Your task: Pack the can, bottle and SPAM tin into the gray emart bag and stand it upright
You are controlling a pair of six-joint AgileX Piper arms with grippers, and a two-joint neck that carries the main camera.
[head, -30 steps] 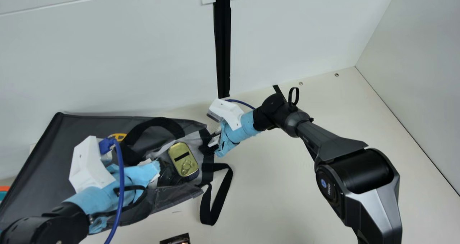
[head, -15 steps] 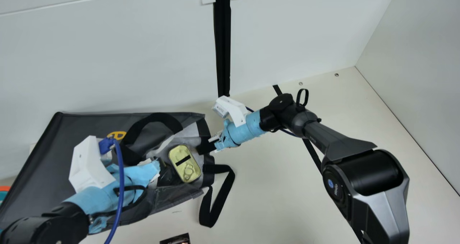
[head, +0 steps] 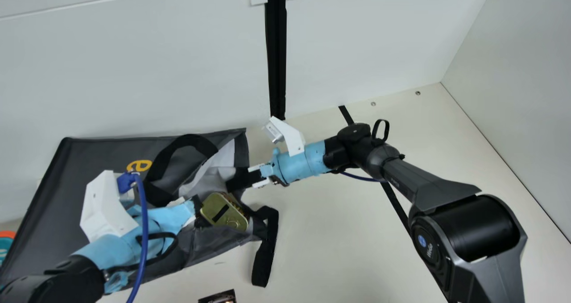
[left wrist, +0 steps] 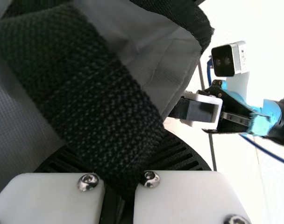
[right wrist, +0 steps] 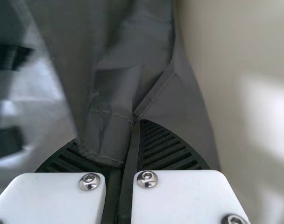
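The gray emart bag (head: 107, 153) lies on its side, mouth toward the right. In its mouth is the gold-lidded SPAM tin (head: 223, 211), tilted. My left gripper (head: 195, 213) is at the mouth, left of the tin; in the left wrist view the left gripper (left wrist: 119, 198) is shut on the black handle strap (left wrist: 100, 98). My right gripper (head: 243, 178) comes from the right, above the tin; in the right wrist view the right gripper (right wrist: 125, 172) is shut on the bag's edge (right wrist: 111, 135). Can and bottle cannot be made out.
A dark printed item (head: 218, 296) lies at the front edge. An orange and teal object (head: 5, 245) is at the far left. A loose strap (head: 263, 263) hangs off the bag's mouth. The white wall stands close behind the bag.
My right gripper has turned and moved left and down, drawing the mouth's edge leftward. The tin has shifted and tilted within the mouth, and the loose strap has swung. The left arm moved slightly left.
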